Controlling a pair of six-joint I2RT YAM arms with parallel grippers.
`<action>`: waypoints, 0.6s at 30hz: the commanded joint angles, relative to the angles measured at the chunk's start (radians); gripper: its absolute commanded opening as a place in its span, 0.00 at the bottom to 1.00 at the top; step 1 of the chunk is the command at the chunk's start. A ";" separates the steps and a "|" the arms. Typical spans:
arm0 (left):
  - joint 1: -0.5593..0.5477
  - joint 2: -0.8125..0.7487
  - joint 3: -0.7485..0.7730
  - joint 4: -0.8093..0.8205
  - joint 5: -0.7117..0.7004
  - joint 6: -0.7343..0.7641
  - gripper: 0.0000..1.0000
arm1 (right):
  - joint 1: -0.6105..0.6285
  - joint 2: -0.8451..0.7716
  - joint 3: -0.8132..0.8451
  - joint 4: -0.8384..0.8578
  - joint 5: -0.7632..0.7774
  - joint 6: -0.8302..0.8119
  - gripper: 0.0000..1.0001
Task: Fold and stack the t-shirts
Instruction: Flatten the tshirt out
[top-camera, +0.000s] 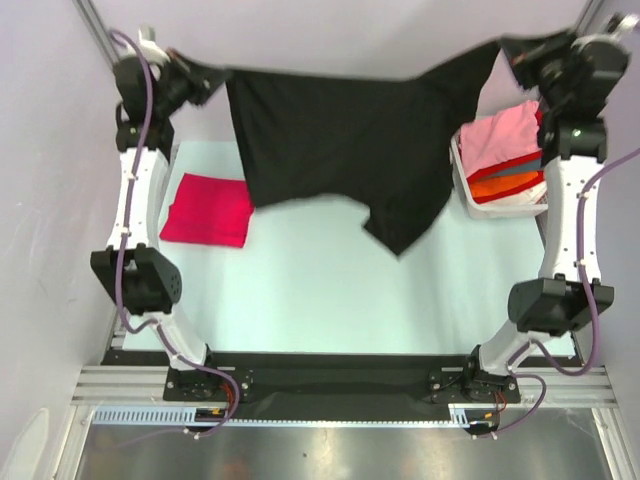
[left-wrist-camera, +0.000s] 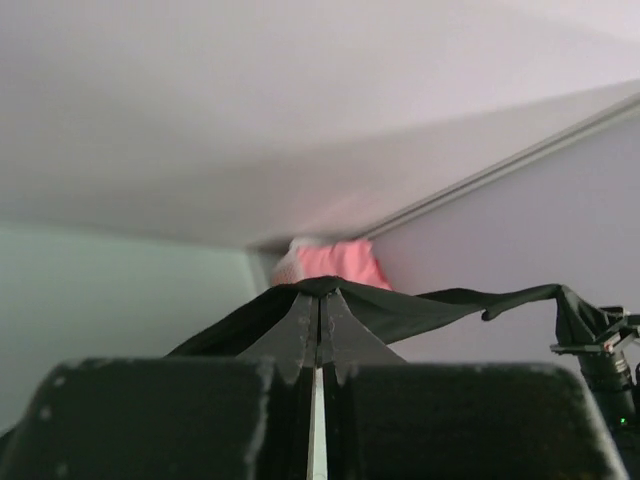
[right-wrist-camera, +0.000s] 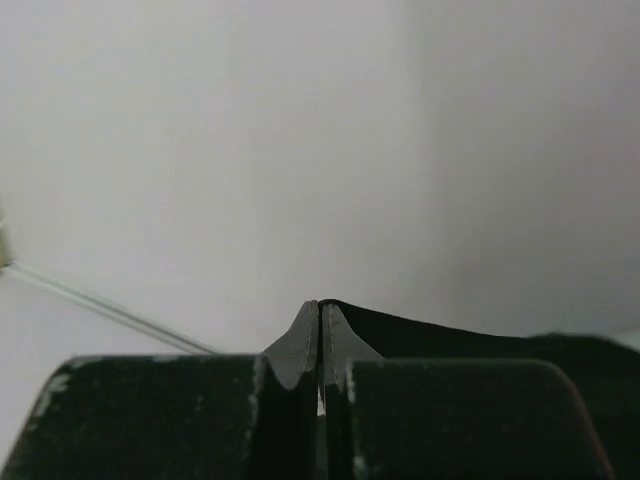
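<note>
Black t-shirt held aloft, spread between left fingers and right fingers, both clamped on its edge; next, probably: lower flat onto surface for folding.

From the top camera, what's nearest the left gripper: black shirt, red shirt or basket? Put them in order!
1. black t-shirt, held in the left gripper, top left.
2. folded magenta-red t-shirt, lying below it, left side.
3. white basket, far right side.

We find no words, numbers, labels or signs that we can read. The black shirt, the red shirt, the white basket and the tabletop all look plain to us.
</note>
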 joint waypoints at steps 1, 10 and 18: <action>0.003 0.089 0.344 0.039 0.040 -0.052 0.00 | -0.069 0.104 0.322 0.041 -0.130 0.055 0.00; -0.012 0.212 0.213 0.065 0.055 0.007 0.00 | -0.110 0.104 -0.017 0.321 -0.389 0.153 0.00; -0.031 0.008 -0.452 0.207 -0.009 0.116 0.00 | -0.129 -0.069 -0.632 0.435 -0.451 0.083 0.00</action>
